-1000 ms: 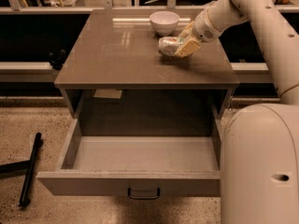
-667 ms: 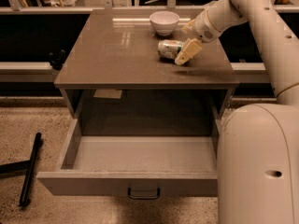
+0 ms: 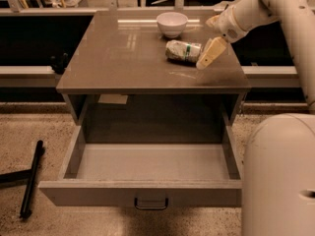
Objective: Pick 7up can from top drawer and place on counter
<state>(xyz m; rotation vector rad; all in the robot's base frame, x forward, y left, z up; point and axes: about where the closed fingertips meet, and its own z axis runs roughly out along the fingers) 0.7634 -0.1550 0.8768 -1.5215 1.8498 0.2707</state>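
The 7up can (image 3: 183, 51) lies on its side on the counter (image 3: 123, 58), just in front of the white bowl. It is silvery with a green band. My gripper (image 3: 209, 38) is just right of the can, open and lifted off it; one cream finger (image 3: 210, 53) hangs beside the can's right end. The top drawer (image 3: 147, 193) is pulled out below the counter and holds nothing, with its dark handle (image 3: 151, 203) at the centre of the front panel.
A white bowl (image 3: 172, 23) stands at the back of the counter. A black bar (image 3: 30, 178) lies on the floor to the left. The robot's white base (image 3: 278, 176) fills the lower right beside the drawer.
The gripper has let go of the can and moved back to the right and up. The can stays lying on the counter.
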